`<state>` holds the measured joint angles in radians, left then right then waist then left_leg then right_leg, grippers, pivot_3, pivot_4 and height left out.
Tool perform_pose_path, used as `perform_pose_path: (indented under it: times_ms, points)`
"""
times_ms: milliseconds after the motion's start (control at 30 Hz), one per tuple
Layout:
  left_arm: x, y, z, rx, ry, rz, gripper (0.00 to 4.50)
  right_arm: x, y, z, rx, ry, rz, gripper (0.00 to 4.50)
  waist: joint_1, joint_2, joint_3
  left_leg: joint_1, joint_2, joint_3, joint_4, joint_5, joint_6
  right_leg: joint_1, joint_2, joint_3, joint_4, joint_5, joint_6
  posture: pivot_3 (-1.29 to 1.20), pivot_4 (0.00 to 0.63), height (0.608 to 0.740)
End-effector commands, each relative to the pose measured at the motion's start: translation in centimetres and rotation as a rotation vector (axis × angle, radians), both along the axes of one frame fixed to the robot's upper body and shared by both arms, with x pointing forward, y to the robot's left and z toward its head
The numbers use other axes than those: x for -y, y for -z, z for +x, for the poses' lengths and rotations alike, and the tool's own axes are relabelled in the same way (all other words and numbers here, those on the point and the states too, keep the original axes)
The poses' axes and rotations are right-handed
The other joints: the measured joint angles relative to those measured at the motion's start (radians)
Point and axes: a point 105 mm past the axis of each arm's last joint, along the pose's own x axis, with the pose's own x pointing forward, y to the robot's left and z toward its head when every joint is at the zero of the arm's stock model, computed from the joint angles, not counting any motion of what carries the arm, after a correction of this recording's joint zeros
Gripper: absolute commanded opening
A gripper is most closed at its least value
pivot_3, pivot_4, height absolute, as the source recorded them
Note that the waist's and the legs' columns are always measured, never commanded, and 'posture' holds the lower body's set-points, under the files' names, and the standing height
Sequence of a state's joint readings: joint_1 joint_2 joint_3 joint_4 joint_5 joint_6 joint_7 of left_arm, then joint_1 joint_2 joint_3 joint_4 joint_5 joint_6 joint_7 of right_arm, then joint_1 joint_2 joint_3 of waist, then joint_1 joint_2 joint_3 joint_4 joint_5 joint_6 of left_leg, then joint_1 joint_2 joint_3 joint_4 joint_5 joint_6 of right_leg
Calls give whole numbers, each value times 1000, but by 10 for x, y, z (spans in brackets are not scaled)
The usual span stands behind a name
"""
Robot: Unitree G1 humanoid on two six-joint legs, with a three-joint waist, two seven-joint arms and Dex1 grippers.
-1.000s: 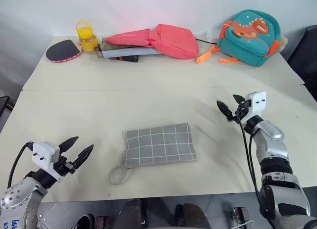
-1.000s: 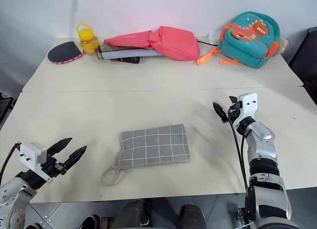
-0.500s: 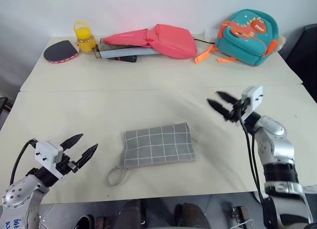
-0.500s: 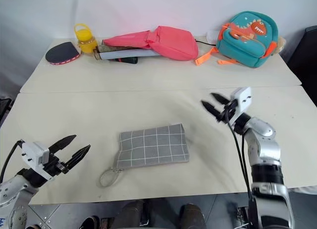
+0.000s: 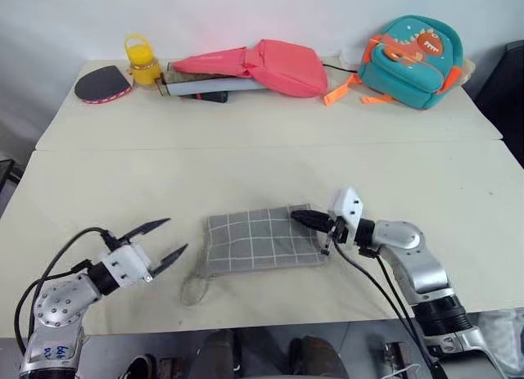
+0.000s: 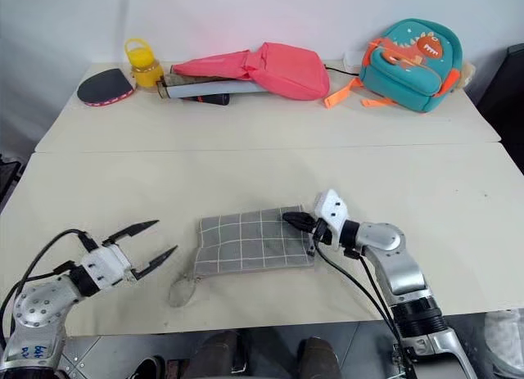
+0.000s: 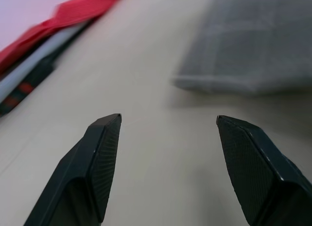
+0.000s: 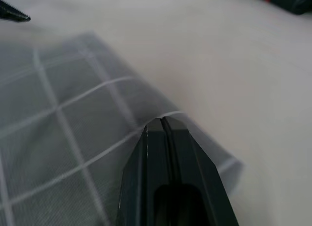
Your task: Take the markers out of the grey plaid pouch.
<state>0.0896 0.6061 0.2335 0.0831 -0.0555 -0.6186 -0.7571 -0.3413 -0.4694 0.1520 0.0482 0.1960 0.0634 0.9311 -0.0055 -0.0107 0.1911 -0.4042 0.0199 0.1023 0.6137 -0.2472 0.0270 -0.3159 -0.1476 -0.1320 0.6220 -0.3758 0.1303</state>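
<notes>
The grey plaid pouch (image 5: 258, 241) lies flat near the table's front edge, its loop strap (image 5: 194, 289) at the left end. My right gripper (image 5: 301, 218) reaches in from the right and is shut on the pouch's far right corner; in the right wrist view the closed fingertips (image 8: 162, 119) pinch the fabric (image 8: 58, 138). My left gripper (image 5: 174, 236) hovers open just left of the pouch, nothing between its fingers (image 7: 100, 153), and it points toward the pouch (image 7: 253, 40). The markers are hidden.
Along the table's far edge sit a black paddle (image 5: 102, 84), a yellow container (image 5: 142, 60), a pink bag (image 5: 270, 66) over some rolled items, and a teal dinosaur backpack (image 5: 413, 50). A seam crosses the table (image 5: 123, 191) behind the pouch.
My right gripper swung down and left from the table's right side to the pouch's corner and shut there. My left gripper moved right toward the pouch and rolled, staying open.
</notes>
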Motion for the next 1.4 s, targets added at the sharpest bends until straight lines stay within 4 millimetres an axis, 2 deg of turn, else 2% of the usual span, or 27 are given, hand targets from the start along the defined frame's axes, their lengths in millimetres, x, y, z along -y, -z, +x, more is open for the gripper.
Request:
perform_pose_path:
  times_ms: [33, 267, 467, 767, 900, 1133, 1400]
  points:
    - [5, -2, 3, 68, 48, 49, 3309, 2, -1, 2, 52, 4, -36, 32, 1, 0, 0, 0, 0, 0, 0, 0, 0, 0, 0, 0, 0, 0, 0, 0, 150, 740]
    - [24, -2, 15, 156, 111, 58, 3309, 3, 5, -1, 53, -15, -66, 32, 1, 0, 0, 0, 0, 0, 0, 0, 1, -1, 0, 0, 3, 0, 0, 0, 150, 740]
    - [39, 5, 12, 156, 202, 68, 3309, 4, 5, 0, 56, -11, -69, 32, 1, 0, 0, 0, 0, 0, 0, 1, 1, -1, 0, -1, 4, 0, 0, 0, 150, 740]
    - [43, 1, 18, 157, 216, 47, 3309, 4, 3, 1, 64, -9, -74, 32, 1, -1, 0, 1, 0, 0, 0, 1, 1, -1, 0, -1, 4, 0, 0, 0, 150, 740]
    - [45, 4, 16, 140, 229, 35, 2423, 1, 3, 0, 66, -16, -76, 0, 0, -1, 0, 1, 0, 0, 0, 1, 1, -1, 0, -1, 5, 0, 0, 0, 150, 740]
    - [51, 4, 15, 140, 252, 28, 133, 0, 3, 1, 67, -22, -77, 0, 1, 0, -1, 1, -1, 0, 0, 1, 1, 0, 0, -1, 5, 0, 0, 0, 150, 740]
    - [49, 5, 14, 124, 242, 24, 46, -1, -2, 4, 77, -13, -66, 0, 1, 0, -1, 1, -1, 0, 0, 1, 1, 0, 0, -1, 5, 0, 0, 0, 150, 740]
